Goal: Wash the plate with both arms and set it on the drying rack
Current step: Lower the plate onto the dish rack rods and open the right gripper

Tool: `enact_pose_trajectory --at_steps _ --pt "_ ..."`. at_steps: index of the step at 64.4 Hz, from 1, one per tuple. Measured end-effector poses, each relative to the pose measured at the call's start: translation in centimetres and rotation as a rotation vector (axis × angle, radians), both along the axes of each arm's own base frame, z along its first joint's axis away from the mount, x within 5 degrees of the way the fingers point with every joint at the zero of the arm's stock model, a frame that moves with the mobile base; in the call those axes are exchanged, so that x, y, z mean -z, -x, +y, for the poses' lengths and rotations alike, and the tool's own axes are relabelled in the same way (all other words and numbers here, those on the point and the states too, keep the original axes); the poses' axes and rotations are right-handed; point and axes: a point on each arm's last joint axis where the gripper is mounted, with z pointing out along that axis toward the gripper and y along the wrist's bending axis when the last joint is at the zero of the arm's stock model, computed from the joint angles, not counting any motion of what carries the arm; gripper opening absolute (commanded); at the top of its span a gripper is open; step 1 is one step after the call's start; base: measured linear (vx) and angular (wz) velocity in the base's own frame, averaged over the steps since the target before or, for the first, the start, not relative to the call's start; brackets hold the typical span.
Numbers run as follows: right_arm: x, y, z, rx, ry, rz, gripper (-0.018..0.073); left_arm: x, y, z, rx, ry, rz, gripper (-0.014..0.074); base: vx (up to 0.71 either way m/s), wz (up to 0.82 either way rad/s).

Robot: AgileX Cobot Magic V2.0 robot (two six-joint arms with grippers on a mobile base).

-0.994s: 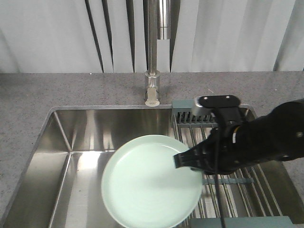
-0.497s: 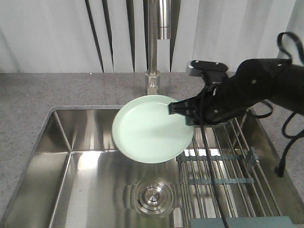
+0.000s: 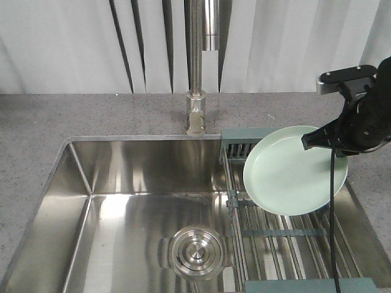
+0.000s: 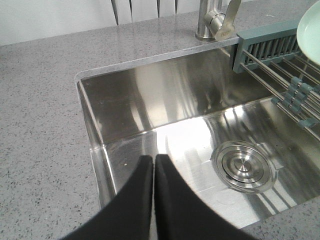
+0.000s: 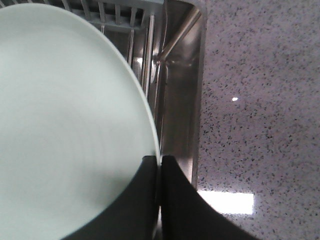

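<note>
- The plate (image 3: 295,170) hangs tilted above the far end of the drying rack (image 3: 272,244). I can't tell whether its lower edge touches the rods.
- The right gripper (image 5: 159,162) is clamped on the plate's rim, on the side nearest the rack's right edge.
- The left gripper (image 4: 154,165) sits well left of the rack, short of the sink (image 4: 115,115), with its fingers pressed together on nothing.

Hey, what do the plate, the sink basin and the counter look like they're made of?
The plate: smooth pale green with a soft sheen, probably ceramic or melamine. The sink basin: brushed stainless steel, bright streaky reflections. The counter: grey speckled surface, likely stone or quartz composite.
</note>
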Motion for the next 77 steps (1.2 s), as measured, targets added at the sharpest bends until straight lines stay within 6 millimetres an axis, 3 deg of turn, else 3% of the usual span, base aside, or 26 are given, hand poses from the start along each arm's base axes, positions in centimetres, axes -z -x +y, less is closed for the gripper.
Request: enact_pose_trajectory --at_steps 19,35,44,57,65,77 --pt "4.2 -1.9 0.2 -0.006 0.037 0.115 0.0009 0.0 0.0 0.0 0.0 0.0 0.0 -0.0006 0.0 0.0" --pt "5.0 -2.4 0.2 -0.012 0.04 0.124 0.0054 0.0 0.0 0.0 0.0 0.0 0.0 -0.0006 0.0 0.0" --pt "5.0 -2.4 0.3 -0.033 0.048 0.12 0.0158 0.0 0.0 0.0 0.0 0.0 0.0 -0.0006 0.0 0.0" --pt "5.0 -2.5 0.3 -0.054 0.056 0.122 0.0409 0.0 0.0 0.0 0.0 0.0 0.0 -0.0006 0.0 0.0" --pt "3.9 -2.1 0.2 -0.056 0.051 0.082 0.0491 0.0 0.0 0.0 0.0 0.0 0.0 -0.0006 0.0 0.0" --pt "-0.6 -0.2 -0.1 -0.064 0.046 -0.055 0.0442 0.0 0.0 0.0 0.0 0.0 0.0 -0.0006 0.0 0.0"
